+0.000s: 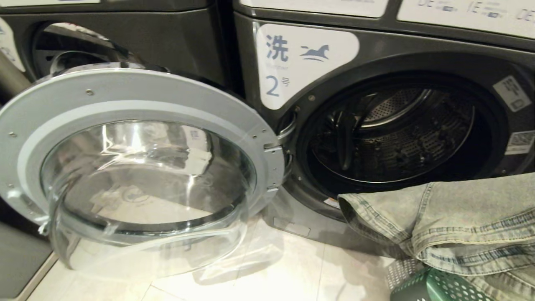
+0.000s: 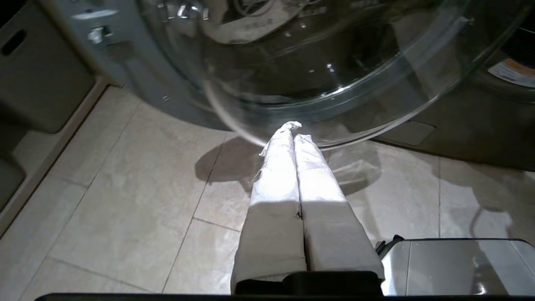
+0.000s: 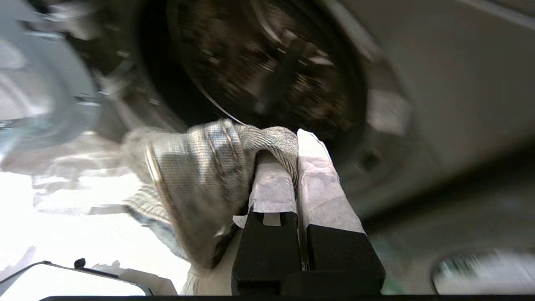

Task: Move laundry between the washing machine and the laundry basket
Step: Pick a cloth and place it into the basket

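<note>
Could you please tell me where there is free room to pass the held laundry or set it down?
The washing machine drum mouth is open and shows no clothes. Bare floor tile lies between the swung-open door and the laundry basket. It is crowded at lower right, where the laundry, gripped by the right end effector, drapes over the basket.
</note>
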Tool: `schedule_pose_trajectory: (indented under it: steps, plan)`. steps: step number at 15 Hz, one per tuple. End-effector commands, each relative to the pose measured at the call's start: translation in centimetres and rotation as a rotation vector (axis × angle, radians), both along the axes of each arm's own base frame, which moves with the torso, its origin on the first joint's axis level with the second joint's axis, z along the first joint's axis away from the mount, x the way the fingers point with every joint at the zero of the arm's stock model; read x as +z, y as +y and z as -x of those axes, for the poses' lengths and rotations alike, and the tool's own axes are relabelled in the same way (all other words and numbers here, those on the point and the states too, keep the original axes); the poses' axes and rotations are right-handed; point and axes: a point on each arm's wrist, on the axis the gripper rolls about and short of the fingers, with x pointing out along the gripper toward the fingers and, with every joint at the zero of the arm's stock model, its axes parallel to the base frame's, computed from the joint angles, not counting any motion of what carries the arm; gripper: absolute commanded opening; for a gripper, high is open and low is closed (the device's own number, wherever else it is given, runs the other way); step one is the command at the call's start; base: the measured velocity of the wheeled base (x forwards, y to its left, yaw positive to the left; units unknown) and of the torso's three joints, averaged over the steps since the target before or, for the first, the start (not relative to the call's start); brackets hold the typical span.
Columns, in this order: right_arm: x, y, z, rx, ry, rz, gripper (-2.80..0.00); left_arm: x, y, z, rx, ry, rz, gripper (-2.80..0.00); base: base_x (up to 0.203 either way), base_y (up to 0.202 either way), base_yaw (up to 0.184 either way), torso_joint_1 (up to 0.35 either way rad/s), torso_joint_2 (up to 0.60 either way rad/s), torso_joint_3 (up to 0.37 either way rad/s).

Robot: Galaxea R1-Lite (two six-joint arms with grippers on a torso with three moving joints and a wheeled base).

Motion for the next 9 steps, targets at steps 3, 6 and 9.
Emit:
schedule_pose_trajectory:
  steps: [3, 6, 9]
  plan:
    - [-0.05, -0.03, -0.2, 0.001, 0.008, 0.002, -2.8, -0.06, 0.0, 0.0, 0.0, 0.002, 0.001, -2.8, 0.0, 0.009, -0.179, 0.005, 0.0, 0.002]
    - [-0.06, -0.02, -0.15, 0.002, 0.004, 0.028, -2.8, -0.06, 0.0, -0.01, 0.0, 0.002, 0.001, -2.8, 0.001, 0.01, -0.177, 0.002, 0.0, 0.002]
    - [-0.09, 0.0, -0.01, 0.002, 0.001, 0.028, -2.8, -0.06, 0.0, 0.0, 0.0, 0.001, 0.002, -2.8, 0.0, 0.01, -0.174, 0.005, 0.0, 0.002]
